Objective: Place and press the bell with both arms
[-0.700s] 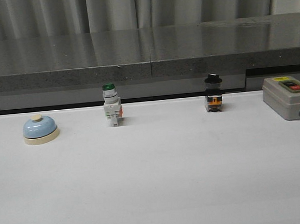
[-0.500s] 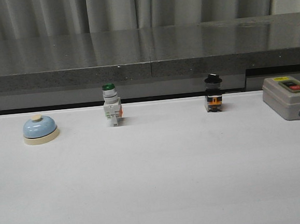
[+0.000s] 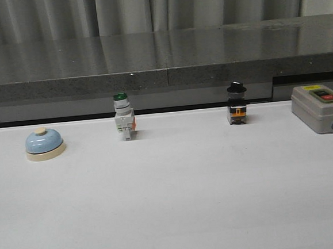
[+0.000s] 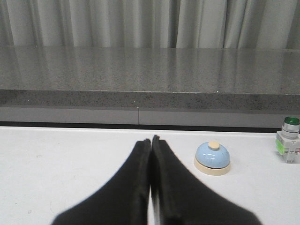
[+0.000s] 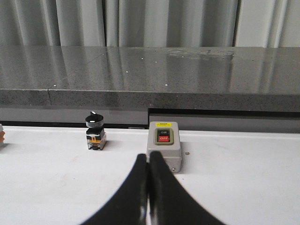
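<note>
The light-blue bell [image 3: 44,143] with cream base and cream button stands on the white table at the far left of the front view. It also shows in the left wrist view [image 4: 212,158], ahead of and to one side of my left gripper [image 4: 151,139], which is shut and empty. My right gripper [image 5: 148,156] is shut and empty, with its tips in front of the grey switch box [image 5: 163,144]. Neither arm shows in the front view.
A green-capped white pushbutton [image 3: 123,117] and a black-knobbed selector switch [image 3: 237,104] stand along the back of the table. The grey box with a red button [image 3: 321,107] sits at the far right. A dark stone ledge [image 3: 161,61] runs behind the table.
</note>
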Tool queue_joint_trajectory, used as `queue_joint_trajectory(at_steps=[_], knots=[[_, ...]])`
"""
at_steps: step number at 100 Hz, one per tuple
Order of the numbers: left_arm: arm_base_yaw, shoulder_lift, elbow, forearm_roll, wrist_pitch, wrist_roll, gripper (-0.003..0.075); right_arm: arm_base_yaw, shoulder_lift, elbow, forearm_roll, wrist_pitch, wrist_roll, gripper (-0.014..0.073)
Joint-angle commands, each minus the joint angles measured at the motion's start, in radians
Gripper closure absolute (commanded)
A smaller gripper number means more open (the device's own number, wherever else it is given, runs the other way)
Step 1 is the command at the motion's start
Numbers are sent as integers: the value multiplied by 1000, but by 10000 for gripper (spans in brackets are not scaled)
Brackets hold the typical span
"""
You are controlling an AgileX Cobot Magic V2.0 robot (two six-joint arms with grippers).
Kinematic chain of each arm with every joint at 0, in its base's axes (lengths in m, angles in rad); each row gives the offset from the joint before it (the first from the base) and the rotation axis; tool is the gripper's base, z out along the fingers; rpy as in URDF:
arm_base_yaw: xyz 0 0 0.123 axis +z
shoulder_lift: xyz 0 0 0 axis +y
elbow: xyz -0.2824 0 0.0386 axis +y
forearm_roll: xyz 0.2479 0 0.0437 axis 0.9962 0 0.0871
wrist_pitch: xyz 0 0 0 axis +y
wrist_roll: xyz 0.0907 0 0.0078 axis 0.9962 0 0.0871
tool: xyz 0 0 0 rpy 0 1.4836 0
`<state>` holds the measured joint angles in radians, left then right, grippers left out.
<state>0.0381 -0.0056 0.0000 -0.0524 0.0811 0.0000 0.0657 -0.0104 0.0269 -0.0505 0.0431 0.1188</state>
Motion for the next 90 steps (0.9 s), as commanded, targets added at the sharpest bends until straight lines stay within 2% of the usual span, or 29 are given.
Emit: queue_joint_trajectory(at_steps=[1,28,41,63,90], knots=[[3,-34,23,1,-108,-11,739,-6,3,-1,-10,-76,0,663],[3,-34,-16,-4,-138,-11,739,-6,3,-1,-10,-76,0,663],[3,-26,-78,-8,-100,-13,739,-6,3,-1,-10,-76,0,663],[3,65,-249,-8,87,-13,739,-6,3,-1,-10,-76,0,663],[3,314,-462,-8,253,-13,739,-6,3,-1,-10,-76,0,663]])
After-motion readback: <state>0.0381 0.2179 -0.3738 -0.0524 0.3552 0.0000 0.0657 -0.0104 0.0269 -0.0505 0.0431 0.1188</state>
